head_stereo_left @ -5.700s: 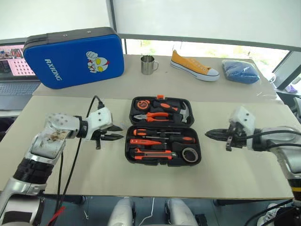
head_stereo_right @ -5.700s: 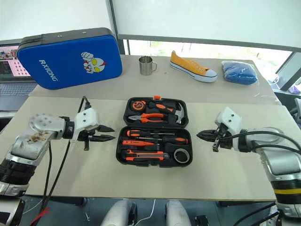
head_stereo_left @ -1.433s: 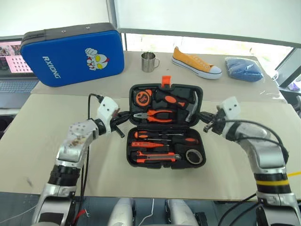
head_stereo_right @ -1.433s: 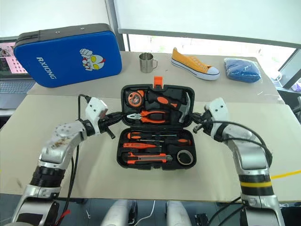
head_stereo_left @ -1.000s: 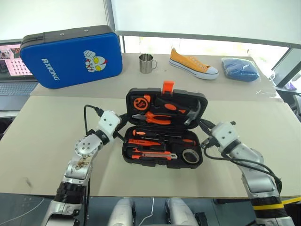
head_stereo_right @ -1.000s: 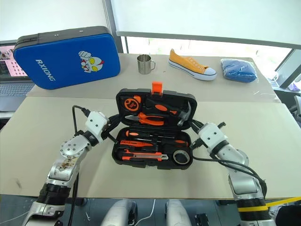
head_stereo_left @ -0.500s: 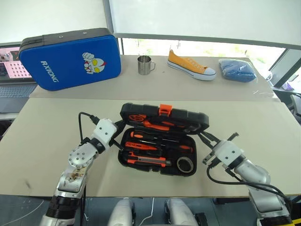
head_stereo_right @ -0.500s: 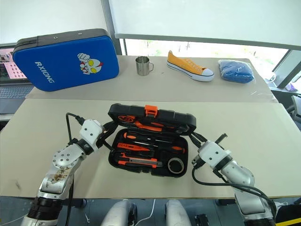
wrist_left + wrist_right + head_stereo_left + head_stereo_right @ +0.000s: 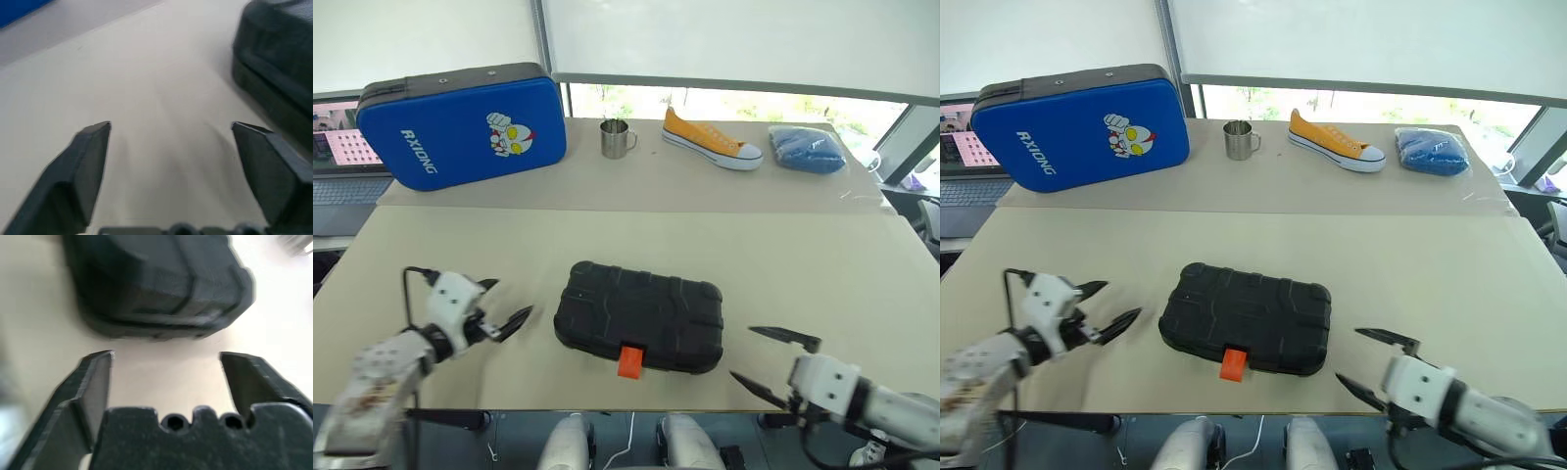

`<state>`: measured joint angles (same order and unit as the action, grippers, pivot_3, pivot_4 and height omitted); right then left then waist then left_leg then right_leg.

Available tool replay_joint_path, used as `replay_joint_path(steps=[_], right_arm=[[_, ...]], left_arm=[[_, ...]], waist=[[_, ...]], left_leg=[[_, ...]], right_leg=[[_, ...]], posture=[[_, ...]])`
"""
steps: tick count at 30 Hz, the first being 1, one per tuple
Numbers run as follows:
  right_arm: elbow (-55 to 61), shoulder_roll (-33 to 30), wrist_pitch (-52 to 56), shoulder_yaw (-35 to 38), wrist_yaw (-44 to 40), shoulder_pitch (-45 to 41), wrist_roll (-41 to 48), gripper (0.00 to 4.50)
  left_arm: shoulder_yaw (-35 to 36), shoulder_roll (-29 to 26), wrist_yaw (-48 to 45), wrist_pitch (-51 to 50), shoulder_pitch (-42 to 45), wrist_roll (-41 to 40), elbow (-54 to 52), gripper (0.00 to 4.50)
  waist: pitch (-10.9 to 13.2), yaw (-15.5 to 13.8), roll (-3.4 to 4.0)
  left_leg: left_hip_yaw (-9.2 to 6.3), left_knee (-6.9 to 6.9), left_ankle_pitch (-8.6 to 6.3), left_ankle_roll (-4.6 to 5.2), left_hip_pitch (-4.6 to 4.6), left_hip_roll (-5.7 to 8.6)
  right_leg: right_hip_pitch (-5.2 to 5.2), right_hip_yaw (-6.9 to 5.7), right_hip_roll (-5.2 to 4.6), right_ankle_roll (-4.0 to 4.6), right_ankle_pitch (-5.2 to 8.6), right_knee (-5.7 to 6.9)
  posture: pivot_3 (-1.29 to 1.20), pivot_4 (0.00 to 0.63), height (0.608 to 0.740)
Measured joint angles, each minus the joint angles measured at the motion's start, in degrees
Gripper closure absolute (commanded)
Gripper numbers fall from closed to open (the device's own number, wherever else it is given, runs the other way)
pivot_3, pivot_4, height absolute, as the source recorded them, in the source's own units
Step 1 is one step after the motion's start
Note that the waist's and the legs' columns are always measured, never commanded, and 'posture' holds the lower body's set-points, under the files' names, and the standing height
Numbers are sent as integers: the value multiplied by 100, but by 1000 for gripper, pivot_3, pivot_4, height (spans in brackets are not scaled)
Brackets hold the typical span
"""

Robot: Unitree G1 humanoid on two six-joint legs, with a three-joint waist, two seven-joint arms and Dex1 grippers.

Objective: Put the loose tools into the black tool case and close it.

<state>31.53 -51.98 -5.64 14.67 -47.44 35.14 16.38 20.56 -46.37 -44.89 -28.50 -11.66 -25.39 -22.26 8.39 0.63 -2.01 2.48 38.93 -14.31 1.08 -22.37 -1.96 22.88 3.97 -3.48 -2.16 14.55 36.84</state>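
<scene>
My left pincer (image 9: 501, 319) and right pincer (image 9: 766, 359) hang wide and empty either side of the black case (image 9: 640, 315), lying shut mid-worktop (image 9: 822, 264), orange latch (image 9: 628, 360) nearest me, perhaps unfastened.

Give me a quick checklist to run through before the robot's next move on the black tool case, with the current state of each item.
1. Lid of the black tool case down flat on its base: ok.
2. Orange latch snapped shut: cannot tell; it sticks out from the near edge.
3. Loose tools left out on the table: ok, none in sight around the case.
4. Left claw free of the case: ok, open and apart from its left end.
5. Right claw free of the case: ok, open, empty, off the case's near right corner.
6. Blue cartoon case, metal cup and yellow shoe out of the way: ok, all at the far side.
</scene>
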Motion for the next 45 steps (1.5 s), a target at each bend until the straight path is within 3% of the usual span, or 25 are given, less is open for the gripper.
replay_joint_path(steps=[1, 3, 6, 9, 10, 14, 16, 22, 24, 29, 35, 38, 42, 45], right_arm=[[191, -151, 238, 113, -244, 177, 289, 491], [442, -279, 581, 116, -563, 225, 662, 1036], [511, -383, 974, -274, -756, -140, 745, 1853], [495, -378, 1213, -772, -832, -672, 609, 2951], [476, -373, 1258, -892, -855, -766, 554, 3183], [143, -318, 1352, -1465, -898, -1450, 138, 4500], [-30, -232, 1353, -1645, -905, -1656, -38, 4500], [-358, 77, 1423, -1871, -718, -2306, -435, 4500], [-536, 102, 1585, -1837, -626, -2605, -511, 4500], [-1091, 347, 1905, -1496, -155, -3392, -608, 4500], [-1214, 418, 2000, -1284, -70, -3448, -587, 4500], [-1157, 399, 2068, -1025, -207, -3262, -338, 4500], [-598, 401, 2641, -301, -515, -2988, 775, 4500], [-218, 393, 2870, -78, -646, -2904, 1219, 4500]], left_arm=[[50, -288, -301, -101, 104, -126, 118, 57], [-87, -606, -700, -146, 622, -159, 515, 0], [-870, -723, -1027, 232, 1969, 305, 1589, 674], [-1687, -381, -1290, 834, 3248, 830, 2693, 1880], [-1871, -269, -1356, 988, 3503, 960, 2943, 2099], [-2724, 402, -1708, 1882, 4674, 1634, 4275, 3661], [-2990, 676, -1812, 2283, 4980, 1863, 4764, 4477], [-3469, 1098, -2130, 2876, 5226, 2255, 5228, 4477], [-3501, 963, -2307, 2952, 5188, 2328, 5112, 4477], [-3529, 483, -3071, 2782, 4552, 2207, 3935, 4477], [-3415, 248, -3256, 2080, 3995, 1833, 2872, 4477], [-3330, 246, -3208, 1927, 4248, 1804, 2844, 4477], [-3097, 488, -3170, 1172, 5532, 1455, 3070, 4477], [-3155, 555, -3431, 974, 5886, 1313, 2822, 4477]], waist=[[0, -24, -2], [0, -60, -2], [3, -132, -14], [5, -130, -27], [5, -131, -28], [5, -128, -36], [6, -110, -38], [11, -33, -45], [14, 5, -50], [18, 15, -42], [18, -57, -41], [19, -101, -42], [21, -150, -41], [17, -94, -34]], left_leg=[[0, 0, 0, 0, 10, 0], [3, 1, 0, -1, 18, 2], [24, 3, 1, -2, 27, 11], [48, 2, -3, -5, 6, 25], [47, 2, -5, -7, -2, 26], [48, 11, -7, -9, -56, 28], [47, 11, -8, -7, -61, 28], [44, 20, -8, -7, -69, 26], [41, 24, -8, -7, -69, 23], [41, 22, -8, -7, -75, 22], [34, 25, -8, -7, -83, 22], [34, 29, -8, -7, -83, 28], [17, 51, -10, -4, -100, 29], [2, 50, -14, 4, -80, 28]], right_leg=[[-11, -2, 0, 8, 10, -4], [-22, -3, 0, 2, 48, -8], [-34, -4, 4, -3, 51, -13], [-25, -1, 5, -11, 13, -18], [-16, -1, 4, -11, 12, -14], [35, -2, 12, -11, 10, -10], [40, -1, 13, -11, 10, -8], [48, -1, 15, -11, 6, 5], [49, -1, 18, -10, 5, 10], [59, 1, 8, -11, 6, 16], [62, -4, 8, -12, 6, 16], [60, -5, 10, -13, 5, 16], [56, -16, 12, -20, 1, 15], [36, -8, 13, -23, 2, 5]], posture=[[0, 150, 739], [0, 150, 739], [0, 150, 739], [0, 150, 739], [0, 150, 739], [0, 150, 739], [0, 150, 739], [0, 150, 739], [0, 150, 739], [0, 150, 739], [0, 150, 739], [0, 150, 739], [0, 150, 739], [0, 150, 739]])
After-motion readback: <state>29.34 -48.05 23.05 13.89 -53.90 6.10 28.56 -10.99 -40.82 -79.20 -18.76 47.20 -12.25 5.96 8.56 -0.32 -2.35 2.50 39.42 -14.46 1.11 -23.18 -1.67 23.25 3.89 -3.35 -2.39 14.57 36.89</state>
